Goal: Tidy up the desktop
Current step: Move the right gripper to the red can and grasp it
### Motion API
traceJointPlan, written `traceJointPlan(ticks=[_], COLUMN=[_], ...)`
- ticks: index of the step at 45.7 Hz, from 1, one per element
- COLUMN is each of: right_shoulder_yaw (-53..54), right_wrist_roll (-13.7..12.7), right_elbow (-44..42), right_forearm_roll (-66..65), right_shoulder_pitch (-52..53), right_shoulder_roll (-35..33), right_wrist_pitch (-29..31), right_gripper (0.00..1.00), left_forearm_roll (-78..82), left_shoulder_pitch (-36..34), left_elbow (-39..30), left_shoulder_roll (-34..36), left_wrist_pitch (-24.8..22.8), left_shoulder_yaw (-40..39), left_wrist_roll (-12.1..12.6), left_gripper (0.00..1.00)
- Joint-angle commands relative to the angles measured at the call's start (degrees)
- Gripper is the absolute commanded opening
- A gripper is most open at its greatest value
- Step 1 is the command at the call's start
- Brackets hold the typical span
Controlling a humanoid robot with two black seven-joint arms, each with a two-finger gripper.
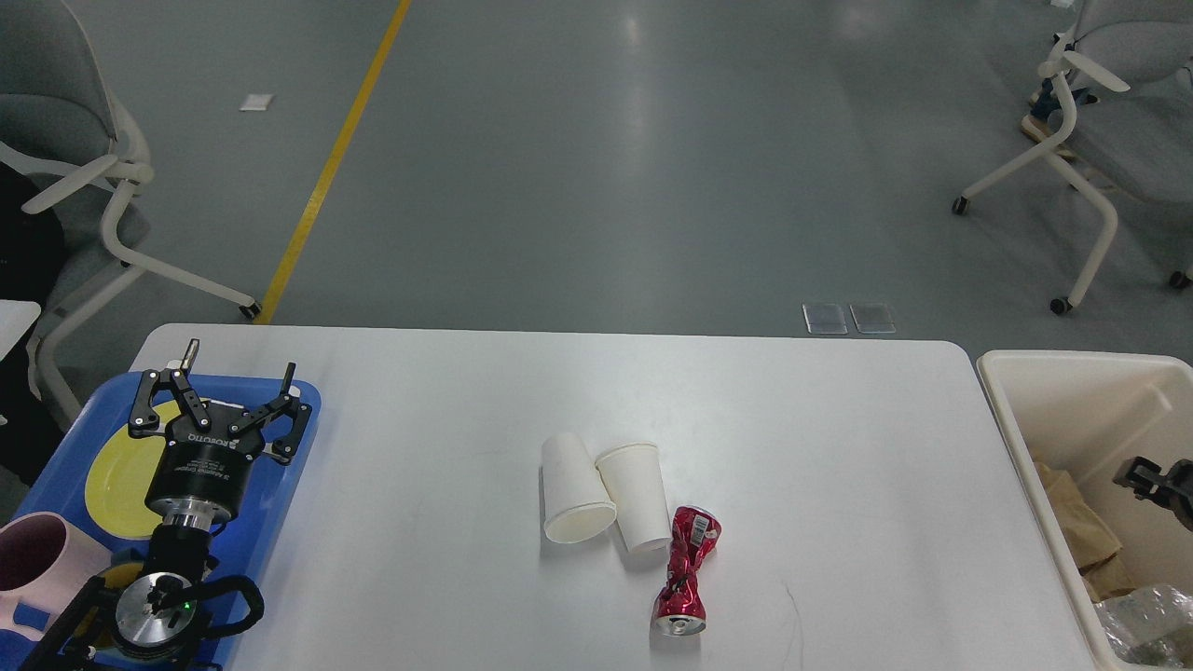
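A: Where are we with the desktop?

B: It fills the middle of the view. Taking the crushed red can as the mark, two paper cups lie touching just to its left, and the cream bin sits well off to its right.

A: And the grippers?

B: The left gripper hangs spread and empty over the blue tray, far left of the can. The right gripper shows only partly above the bin; I cannot tell its fingers' state.

A: So, the step?

B: Between pickups, I judge. Next calls for reaching the can or a cup and carrying it binward.

Smooth white desktop, crumpled glossy metal can, paper cups
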Motion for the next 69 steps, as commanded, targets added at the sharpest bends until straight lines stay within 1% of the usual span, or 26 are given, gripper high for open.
traceJointPlan(ticks=[1, 3, 6, 8, 13, 16, 23, 29, 33, 39, 46, 52, 55, 61, 66, 69], right_shoulder_yaw=[-9.63, -12.1, -13.86, -14.83, -15.19, -14.92, -14.48, -11.41, -9.21, -7.54, -7.45, -7.36, -5.88, 1.41, 9.41, 12.4], right_wrist_roll=[-0.93, -0.93, -1.01, -1.01, -1.01, -1.01, -1.02, -1.01, -1.01, -1.01, -1.01, -1.01, -1.1, -1.1, -1.54, -2.68], right_elbow=[16.29, 22.27, 27.2, 28.96, 31.51, 34.67, 47.24, 54.36, 58.84, 59.99, 59.55, 59.38, 59.2, 57.62, 53.68, 49.99], right_forearm_roll=[-1.0, -1.0, -0.83, -0.65, -0.48, -0.3, 2.5, 5.41, 6.2, 6.47, 6.47, 6.47, 6.47, 6.47, 7.25, 8.22], right_shoulder_pitch=[18.2, 25.93, 34.11, 38.34, 46.95, 52.05, 65.49, 74.99, 78.25, 78.17, 75.71, 72.11, 68.26, 60.78, 52.08, 46.02], right_shoulder_roll=[0.02, 0.72, 3.17, 5.63, 11.53, 13.37, 16.54, 15.93, 15.23, 15.05, 13.91, 13.47, 13.56, 13.47, 14.08, 14.87], right_wrist_pitch=[2.44, 4.63, 9.11, 13.23, 26.42, 31.0, 31.27, 31.45, 31.28, 31.01, 28.64, 24.08, 21.36, 19.32, 17.92, 16.86], right_gripper=[1.0, 1.0, 1.0, 1.0, 1.0, 1.0, 1.0, 1.0, 1.0, 1.0, 1.0, 1.0, 1.0, 1.0, 1.0, 1.0], left_forearm_roll=[0.0, 0.0, 0.0, 0.0, 0.0, 0.0, 0.0, 0.0, 0.0, 0.0, 0.09, 0.09, 0.0, 0.0, 0.09, 0.09], left_shoulder_pitch=[0.0, 0.0, 0.0, 0.0, 0.0, 0.0, 0.0, 0.0, 0.0, 0.0, 0.0, 0.0, 0.0, 0.0, 0.0, 0.0], left_elbow=[0.0, 0.0, 0.0, 0.09, 0.18, 0.18, 0.26, 0.18, 0.27, 0.18, 0.18, 0.26, 0.18, 0.18, 0.18, 0.18], left_shoulder_roll=[0.0, 0.0, 0.0, 0.0, 0.0, 0.0, 0.0, 0.0, 0.0, 0.0, 0.0, 0.0, 0.0, 0.0, 0.0, 0.0], left_wrist_pitch=[0.01, -0.08, 0.01, 0.01, -0.08, -0.08, -0.08, -0.08, 0.01, -0.08, -0.08, -0.08, -0.08, -0.08, -0.08, -0.08], left_shoulder_yaw=[0.0, 0.0, 0.0, 0.0, 0.0, 0.0, 0.0, 0.0, 0.0, 0.0, 0.0, 0.0, 0.0, 0.0, 0.0, 0.08], left_wrist_roll=[0.01, -0.07, -0.07, 0.01, 0.01, -0.07, -0.07, -0.07, 0.01, -0.07, -0.07, -0.07, 0.01, 0.01, 0.01, -0.07], left_gripper=[0.96, 0.96, 0.96, 0.96, 0.96, 0.96, 0.96, 0.96, 0.96, 0.96, 0.96, 0.96, 0.96, 0.96, 0.96, 0.96])
